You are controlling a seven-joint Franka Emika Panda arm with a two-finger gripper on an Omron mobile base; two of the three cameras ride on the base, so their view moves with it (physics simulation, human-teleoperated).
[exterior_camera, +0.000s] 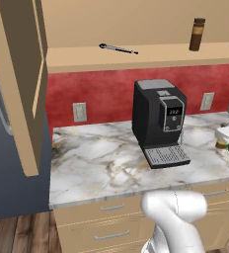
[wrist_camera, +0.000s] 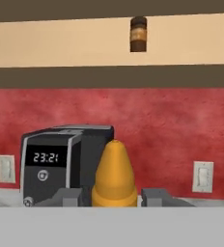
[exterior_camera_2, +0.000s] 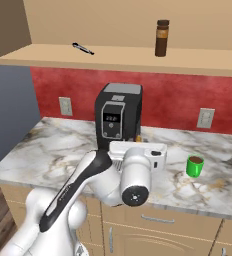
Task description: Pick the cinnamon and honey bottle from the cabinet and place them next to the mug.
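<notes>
The hand (wrist_camera: pixel 114 197) is gripping the honey bottle (wrist_camera: pixel 114 176) upright, nozzle pointing up; beyond it the coffee machine (wrist_camera: pixel 65 166) is reading 23:21, cinnamon (wrist_camera: pixel 138 34) standing above.

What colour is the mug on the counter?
Bright green, dark inside; the mug shows best in the right base view.

Glossy white rounded arm shells (exterior_camera_2: pixel 95 182), bulbous at the joints. Dark grey inlay strip along one link, behind the pincer. White cylindrical wrist housing with a dark circular end cap. Pincer (wrist_camera: pixel 113 197): two small dark grey blocky finger tips (wrist_camera: pixel 155 197).
</notes>
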